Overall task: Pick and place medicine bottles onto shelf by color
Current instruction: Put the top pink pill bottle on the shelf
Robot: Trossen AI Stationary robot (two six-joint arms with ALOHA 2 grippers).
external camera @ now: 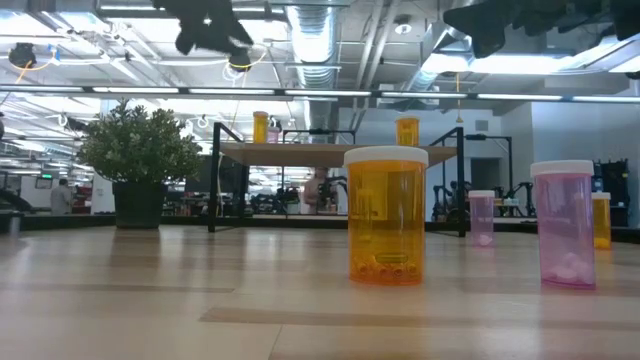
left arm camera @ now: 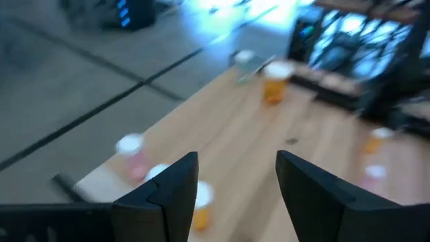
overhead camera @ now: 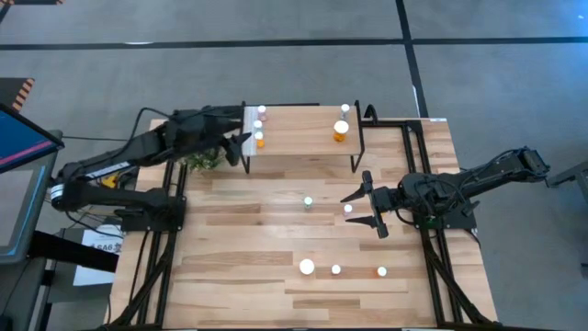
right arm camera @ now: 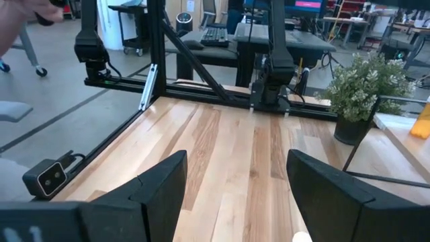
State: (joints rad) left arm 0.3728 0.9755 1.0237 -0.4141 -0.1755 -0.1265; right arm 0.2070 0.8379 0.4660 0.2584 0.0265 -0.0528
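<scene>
- Wood-topped shelf (overhead camera: pixel 303 138): stands at 12 o'clock on the table. It carries three small bottles at its left end and two at its right end, among them an orange bottle (overhead camera: pixel 341 131).
- Left gripper (overhead camera: pixel 241 145): hovers just off the shelf's left end. Fingers spread and empty, as the left wrist view shows, with the left-end bottles (overhead camera: pixel 260 126) close by.
- Right gripper (overhead camera: pixel 366 210): high over the table at about 3 o'clock. Fingers spread wide, holding nothing.
- White-capped bottle (overhead camera: pixel 348 209): upright on the table, just at 9 o'clock of the right gripper's tips, in line with the gap between the fingers. Long axis vertical. Body colour cannot be told from above.
- Green bottle (overhead camera: pixel 308 200): upright near table centre, farther out at 9 o'clock from the right gripper.
- Front row (overhead camera: pixel 335 268): three bottles near 6 o'clock, well apart from both grippers.
- Judgement: the right arm is the nearer one to the loose bottles; a reach well down and toward 9 o'clock would likely bring the fingers around the white-capped bottle.
</scene>
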